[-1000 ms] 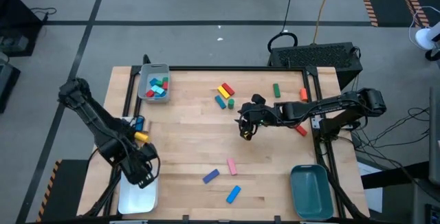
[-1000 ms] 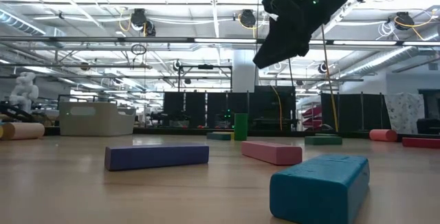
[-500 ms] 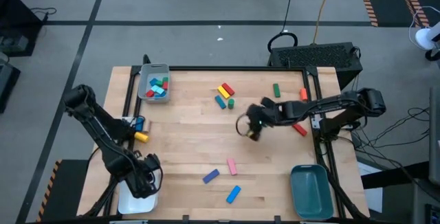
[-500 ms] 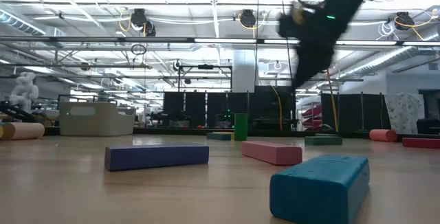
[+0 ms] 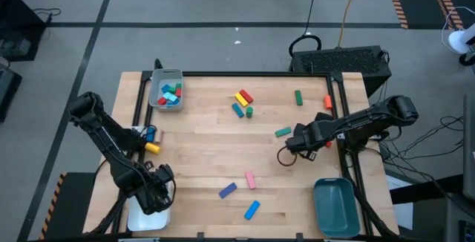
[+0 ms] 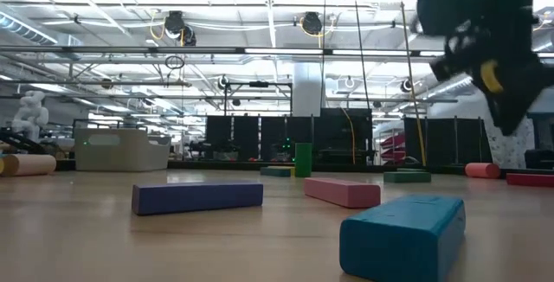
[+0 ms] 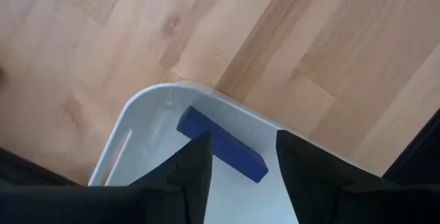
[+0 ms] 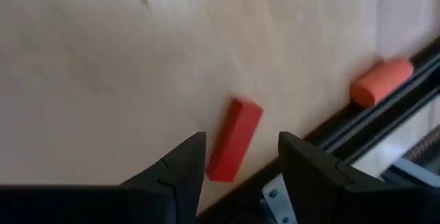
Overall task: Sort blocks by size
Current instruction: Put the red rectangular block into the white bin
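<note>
Shifted: right hand (image 5: 315,135), parted and empty, now above flat red wooden bar (image 8: 234,139) at worktop (image 5: 200,149) edge; left hand (image 7: 238,176), jaws apart, above dark blue bar (image 7: 221,145) lying in white plastic tray (image 7: 141,117); most blocks remain unsorted.

Both arms over the table (image 5: 200,145), blocks scattered.
Left hand (image 5: 157,194) hangs above the white tray (image 5: 141,218); right hand (image 5: 291,151) is near a green block (image 5: 283,132).

A dark blue bar (image 7: 221,145) is seen in the white tray (image 7: 141,124) (wood beneath is pale); a red bar (image 8: 234,139) is shown.
</note>
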Controlling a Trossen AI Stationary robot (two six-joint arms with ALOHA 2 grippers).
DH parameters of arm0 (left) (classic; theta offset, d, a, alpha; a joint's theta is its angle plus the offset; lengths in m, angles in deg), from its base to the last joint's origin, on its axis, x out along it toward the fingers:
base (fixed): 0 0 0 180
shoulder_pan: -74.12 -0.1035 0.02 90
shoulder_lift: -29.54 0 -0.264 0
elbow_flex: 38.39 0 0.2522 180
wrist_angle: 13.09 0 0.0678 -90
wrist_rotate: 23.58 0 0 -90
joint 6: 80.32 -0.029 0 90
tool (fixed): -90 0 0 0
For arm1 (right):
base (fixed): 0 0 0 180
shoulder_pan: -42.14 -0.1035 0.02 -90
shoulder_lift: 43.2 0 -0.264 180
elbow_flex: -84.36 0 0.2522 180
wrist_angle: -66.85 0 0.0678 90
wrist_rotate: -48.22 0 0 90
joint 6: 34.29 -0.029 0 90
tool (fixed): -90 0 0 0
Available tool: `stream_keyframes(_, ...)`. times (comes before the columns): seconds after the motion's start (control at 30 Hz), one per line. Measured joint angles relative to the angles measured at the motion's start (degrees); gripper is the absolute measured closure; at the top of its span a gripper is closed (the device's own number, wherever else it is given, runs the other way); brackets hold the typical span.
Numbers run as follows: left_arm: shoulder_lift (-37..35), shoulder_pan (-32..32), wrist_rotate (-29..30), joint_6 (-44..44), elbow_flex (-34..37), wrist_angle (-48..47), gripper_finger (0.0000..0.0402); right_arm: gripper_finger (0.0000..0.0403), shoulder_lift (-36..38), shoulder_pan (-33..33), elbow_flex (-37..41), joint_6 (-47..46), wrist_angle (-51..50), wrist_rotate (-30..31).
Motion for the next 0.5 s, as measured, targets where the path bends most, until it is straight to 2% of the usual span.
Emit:
stream_keyframes(0.13,-0.02,0.23,-0.02,0.08,0.0,0.1,0.0229,0.0236,-0.02,2.13,6.54,0.28,2.27,-0.57)
stream_keyframes(0.23,-0.73,0.42,-0.25,-0.32,0.0,0.26,0.0229,0.0227,0.12,4.87,11.78,2.09,8.37,-2.27)
stream_keyframes(0.33,-2.15,0.42,-1.5,-0.34,0.0,0.27,0.0228,0.0207,0.26,7.51,14.97,3.85,13.03,-3.75)
stream_keyframes(0.5,-4.68,0.42,-1.68,-1.3,-0.82,0.3,0.0228,0.0159,0.28,10.79,15.17,3.15,14.06,-3.26)
